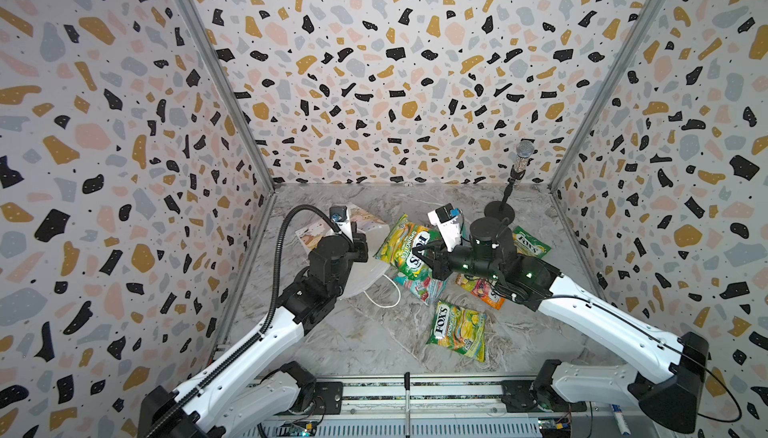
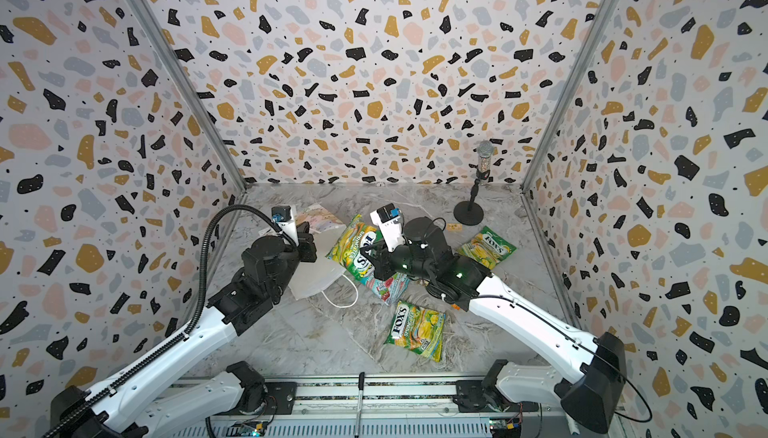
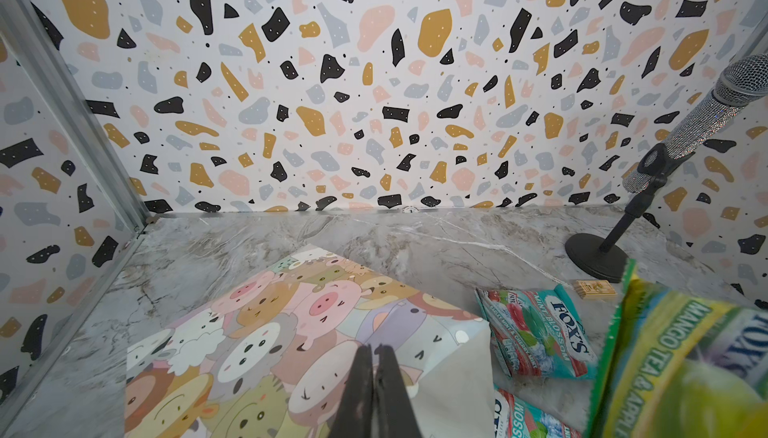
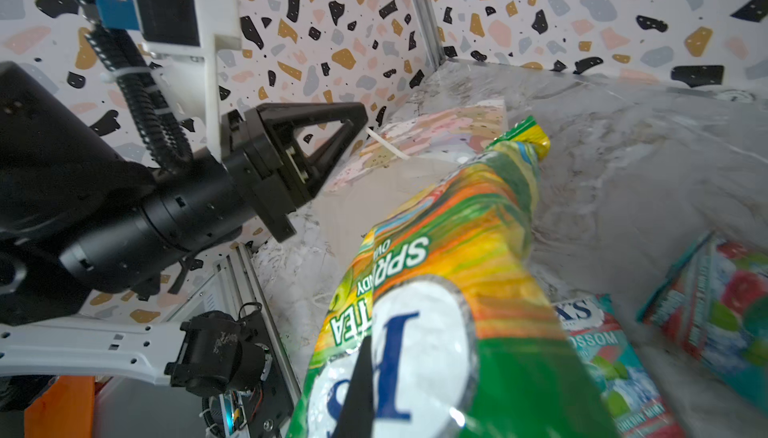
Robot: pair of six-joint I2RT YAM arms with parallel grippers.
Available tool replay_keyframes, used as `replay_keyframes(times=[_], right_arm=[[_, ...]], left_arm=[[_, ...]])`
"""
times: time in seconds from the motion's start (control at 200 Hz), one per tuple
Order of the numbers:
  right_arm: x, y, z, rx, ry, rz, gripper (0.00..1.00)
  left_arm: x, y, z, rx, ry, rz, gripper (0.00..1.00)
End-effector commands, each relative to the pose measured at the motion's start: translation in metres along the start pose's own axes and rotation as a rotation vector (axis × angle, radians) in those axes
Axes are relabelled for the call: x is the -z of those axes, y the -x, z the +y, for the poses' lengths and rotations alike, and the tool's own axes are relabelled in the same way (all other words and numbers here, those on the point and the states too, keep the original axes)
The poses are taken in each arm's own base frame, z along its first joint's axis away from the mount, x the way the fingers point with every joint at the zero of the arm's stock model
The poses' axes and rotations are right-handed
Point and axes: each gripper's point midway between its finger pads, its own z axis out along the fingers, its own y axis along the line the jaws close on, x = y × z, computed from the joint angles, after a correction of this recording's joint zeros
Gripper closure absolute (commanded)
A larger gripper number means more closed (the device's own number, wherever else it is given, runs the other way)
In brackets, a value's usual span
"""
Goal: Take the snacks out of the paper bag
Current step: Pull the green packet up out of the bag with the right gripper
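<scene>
Nearest us, a green-yellow packet lies flat on the marble table, well in front of the right pincer. Just under that pincer we see teal-red packets, and to its right, partly beneath its arm, an orange-pink packet. The right pincer is clamped on a second green-yellow packet, raised above the teal-red ones. To its left the paper bag lies on its side, cartoon face up; we cannot see into it. The left pincer hangs pinched closed over the bag, a white cord at its tip; whether it grips the cord we cannot tell. Farther right of the right pincer, a third green-yellow packet lies by the microphone stand.
</scene>
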Motion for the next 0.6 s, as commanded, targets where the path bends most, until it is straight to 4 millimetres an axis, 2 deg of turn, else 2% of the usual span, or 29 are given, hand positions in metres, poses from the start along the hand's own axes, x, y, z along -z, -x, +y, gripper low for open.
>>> replay_keyframes(times=[0.0,0.265,0.596], right_arm=[[0.022,0.000,-0.011,0.017,-0.049,-0.017,1.00],[0.036,-0.050,-0.033,-0.014,-0.104,0.100,1.00],[0.020,-0.119,-0.030,-0.101,0.027,0.238,1.00]], left_arm=[[0.007,0.019,0.004,0.017,0.016,-0.064,1.00],[0.010,0.023,0.006,0.029,0.020,-0.080,1.00],[0.012,0.025,0.007,0.030,0.022,-0.085,1.00]])
